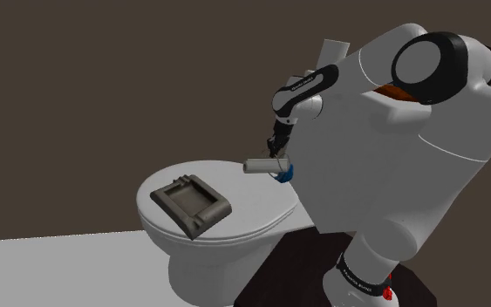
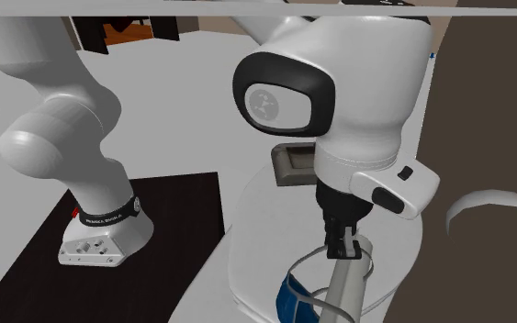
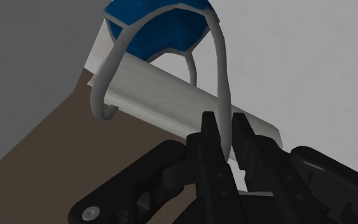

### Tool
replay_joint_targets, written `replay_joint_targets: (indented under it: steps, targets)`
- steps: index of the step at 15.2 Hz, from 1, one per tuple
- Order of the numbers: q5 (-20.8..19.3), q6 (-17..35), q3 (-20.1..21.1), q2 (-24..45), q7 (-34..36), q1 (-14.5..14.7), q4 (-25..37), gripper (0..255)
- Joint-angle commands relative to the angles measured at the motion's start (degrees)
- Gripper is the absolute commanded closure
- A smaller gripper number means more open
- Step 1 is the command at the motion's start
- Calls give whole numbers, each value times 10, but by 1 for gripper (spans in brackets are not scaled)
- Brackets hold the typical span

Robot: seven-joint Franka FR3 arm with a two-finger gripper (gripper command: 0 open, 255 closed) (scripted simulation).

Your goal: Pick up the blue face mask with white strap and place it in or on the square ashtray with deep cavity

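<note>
Blue face mask with white strap [image 3: 158, 27] is lying just ahead of my black two-finger gripper [image 3: 224, 124], at the right edge of the white toilet lid [image 1: 252, 214] in the shoulder view. My fingers are pinching its strap. The square grey-brown ashtray with deep cavity [image 1: 191, 205] is sitting well apart at lower left, while a pale textured roll [image 3: 165, 95] is lying across beneath the strap loops.

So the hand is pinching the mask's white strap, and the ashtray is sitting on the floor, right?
Not quite. The ashtray sits on the toilet lid, not on the floor, as the shoulder view shows. The hand does pinch the mask by its white strap.
</note>
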Motion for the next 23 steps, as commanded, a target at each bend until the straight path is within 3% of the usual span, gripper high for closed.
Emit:
replay_joint_targets:
  steps: [1,4,23]
  targets:
    - [0,0,0,0,0,0,0,255]
    - [0,0,0,0,0,0,0,255]
    - [-39,-146,8,-72,36,-2,81,255]
